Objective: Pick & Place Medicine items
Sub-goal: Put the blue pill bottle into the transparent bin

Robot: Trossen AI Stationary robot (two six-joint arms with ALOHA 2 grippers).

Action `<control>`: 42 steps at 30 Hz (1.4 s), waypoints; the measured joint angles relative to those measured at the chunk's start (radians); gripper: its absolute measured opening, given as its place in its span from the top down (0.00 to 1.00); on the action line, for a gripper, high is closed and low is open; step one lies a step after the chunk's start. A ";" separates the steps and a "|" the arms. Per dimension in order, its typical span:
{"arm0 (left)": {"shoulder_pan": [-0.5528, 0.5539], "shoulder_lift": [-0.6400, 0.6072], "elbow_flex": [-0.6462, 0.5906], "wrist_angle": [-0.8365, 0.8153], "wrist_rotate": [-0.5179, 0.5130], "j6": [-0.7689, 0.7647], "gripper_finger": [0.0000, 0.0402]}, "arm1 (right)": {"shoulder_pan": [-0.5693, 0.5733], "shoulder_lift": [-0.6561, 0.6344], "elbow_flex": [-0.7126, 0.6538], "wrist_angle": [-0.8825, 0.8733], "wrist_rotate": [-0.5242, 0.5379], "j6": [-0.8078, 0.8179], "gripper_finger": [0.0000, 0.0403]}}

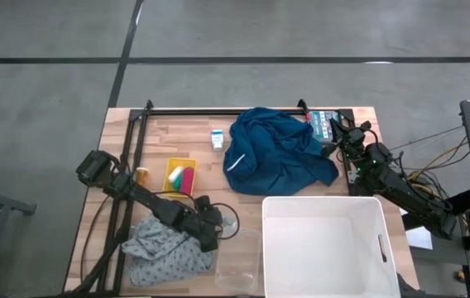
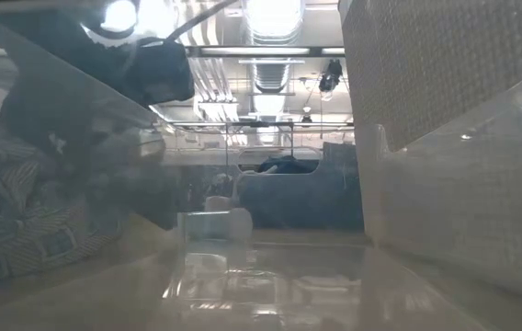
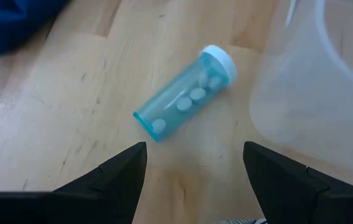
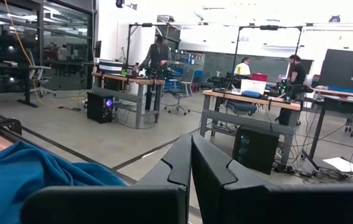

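Wooden tabletop [image 1: 194, 136] in a large workshop carries the scattered medicine items. A clear teal pill bottle [image 3: 186, 93] with a white cap lies on its side on the bare wood near the table's front, white tablets visible inside, just beside the wall of a clear plastic container [image 3: 313, 87]. The left gripper [image 3: 192, 177] hangs directly over the wood next to the bottle, its two dark fingers spread apart and grasping nothing; the bottle lies just beyond the fingertips, untouched. To the left of that gripper, a grey patterned cloth [image 1: 165, 248] is bunched at the near left corner. Farther back, a small orange-amber bottle [image 1: 141, 175] sits by the left arm's base, beside a yellow tray [image 1: 174, 165] holding pink and green items. A small white carton with blue print [image 1: 217, 139] stands near the far edge, just left of a crumpled blue cloth [image 1: 280, 153] spread over the table's middle. A large white bin [image 1: 326, 244] fills the near right corner. The right gripper [image 4: 191, 168] waits at the far right corner, fingers pressed together and empty, facing a room where several people stand at workbenches.
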 joint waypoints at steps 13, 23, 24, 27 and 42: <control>0.004 0.000 -0.003 -0.001 -0.087 0.283 0.31 | 0.000 0.000 0.000 0.000 0.000 0.000 0.98; 0.003 0.000 0.011 -0.001 -0.104 0.343 0.31 | 0.000 0.000 0.000 0.000 0.000 0.000 0.98; 0.001 -0.001 0.014 -0.001 -0.100 0.351 0.31 | 0.000 0.000 0.000 0.000 0.000 0.000 0.98; -0.008 -0.001 0.025 0.000 -0.098 0.384 0.31 | 0.000 0.000 0.000 0.000 0.000 0.000 0.98; 0.041 -0.001 0.028 0.075 0.026 0.480 0.31 | 0.000 0.000 0.000 0.000 0.000 0.000 0.98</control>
